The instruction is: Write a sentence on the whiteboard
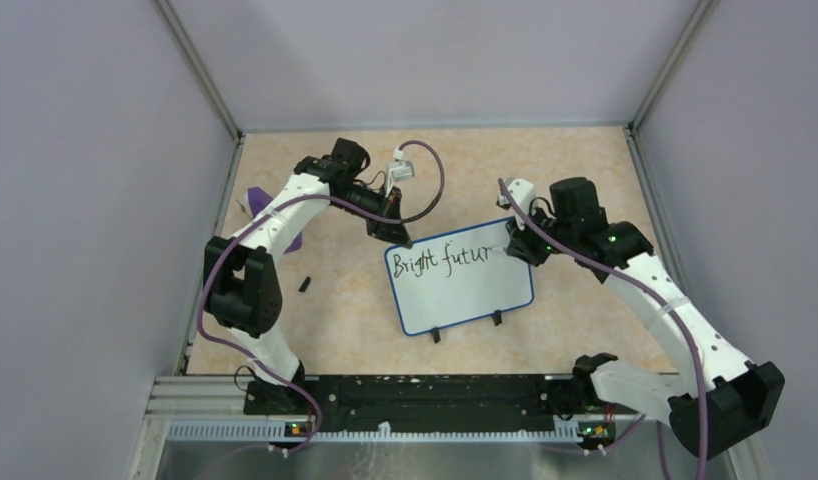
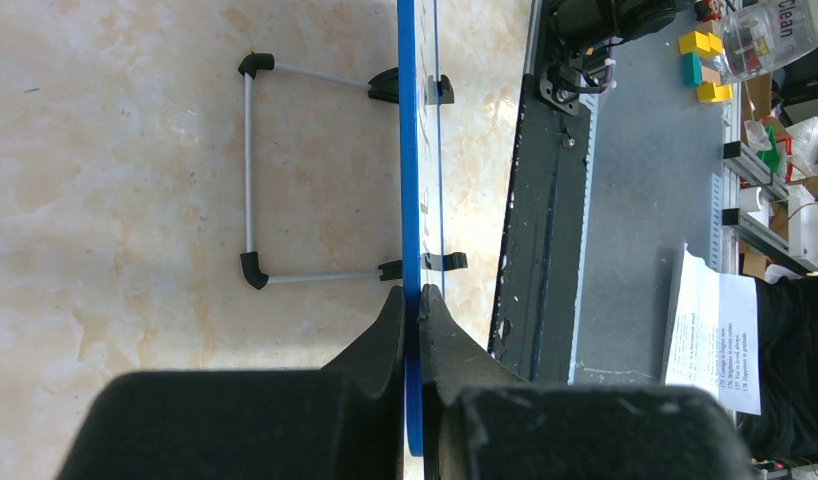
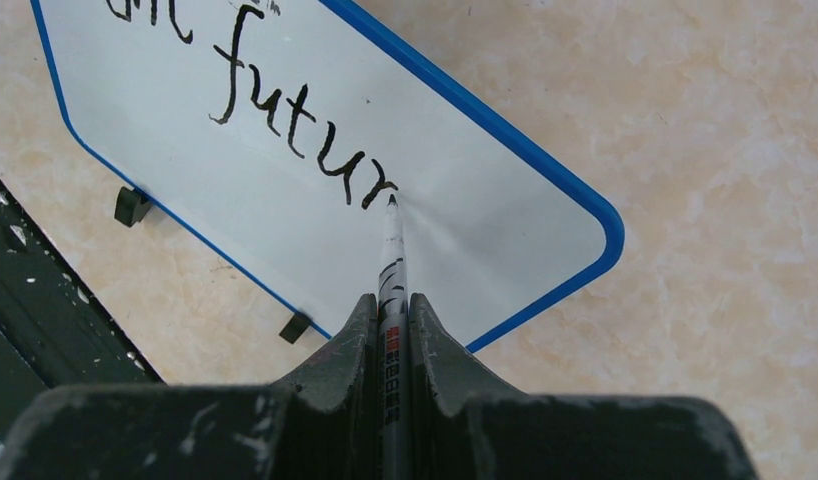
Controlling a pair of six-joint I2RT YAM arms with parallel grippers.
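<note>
Right gripper (image 3: 392, 305), marker (image 3: 391, 240), whiteboard (image 3: 485, 220) reading "Bright futur"

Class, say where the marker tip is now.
Right wrist view: the marker, in the right pincer, has its tip on the whiteboard just after the "r" of "futur".

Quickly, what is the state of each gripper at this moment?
The left gripper: closed on the blue edge of the whiteboard.
The right gripper: closed, holding the marker.

Left claw (image 1: 390, 234) and right claw (image 1: 513, 248) flank the whiteboard (image 1: 465, 300), lettered "Bright futur".
</note>
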